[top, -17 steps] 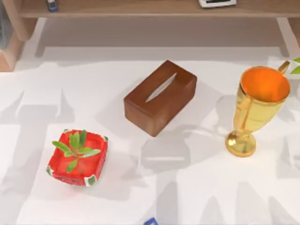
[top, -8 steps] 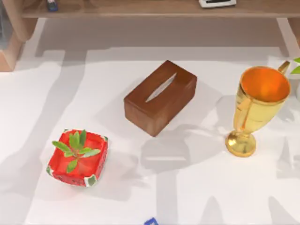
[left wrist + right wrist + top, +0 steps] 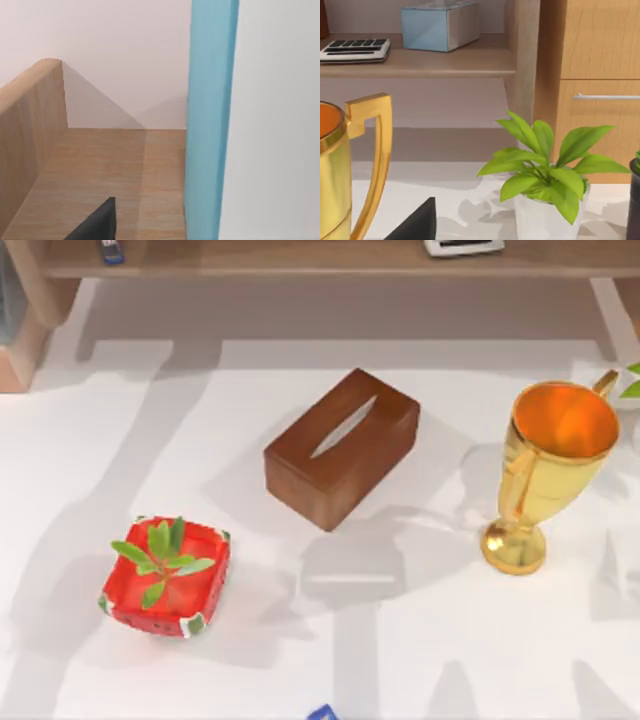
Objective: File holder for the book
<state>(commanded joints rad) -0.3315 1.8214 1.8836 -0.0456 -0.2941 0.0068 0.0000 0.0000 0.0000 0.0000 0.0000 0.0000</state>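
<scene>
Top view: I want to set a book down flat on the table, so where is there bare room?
Bare room lies along the near edge, between the red planter and the gold trophy, and at the table's far left, behind the planter. The middle is crowded by the brown tissue box; the right by the trophy.

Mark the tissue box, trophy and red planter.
tissue box (image 3: 342, 447), top view, its top face beside the slot
trophy (image 3: 548, 475), top view, the gold bowl's outer wall
red planter (image 3: 207, 580), top view, its red side rim
</scene>
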